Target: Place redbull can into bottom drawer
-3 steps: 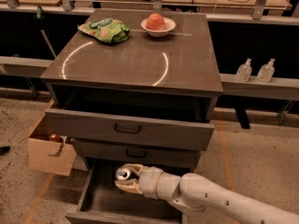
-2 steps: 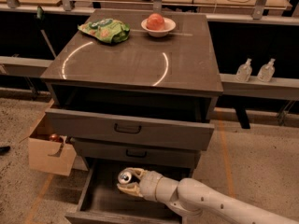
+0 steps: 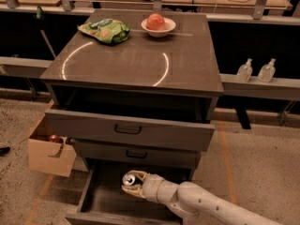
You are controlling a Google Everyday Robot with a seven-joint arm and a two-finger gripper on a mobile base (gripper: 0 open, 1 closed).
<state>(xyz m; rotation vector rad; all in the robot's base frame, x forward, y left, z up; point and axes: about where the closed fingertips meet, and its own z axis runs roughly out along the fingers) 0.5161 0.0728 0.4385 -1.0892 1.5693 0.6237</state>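
Gripper (image 3: 132,185) reaches in from the near right, inside the open bottom drawer (image 3: 87,193). Its fingers are narrowed around the can (image 3: 130,178), held on its side with the silver end facing out, over the drawer's dark floor; contact with the floor cannot be told. Top drawer (image 3: 129,128) is pulled partly out. On the cabinet top, far side: green bag (image 3: 105,30) and, right of it, a bowl (image 3: 158,27) holding a red fruit. Cardboard box (image 3: 48,153) sits on the floor at left.

The room was dim. A grey-brown cabinet (image 3: 140,69) stood in the middle, with a ring of light on its top. The speckled floor (image 3: 262,172) had an orange line (image 3: 226,149) at the right. A cardboard box (image 3: 44,156) sat lower left. My pincer (image 3: 132,182) was bottom middle.
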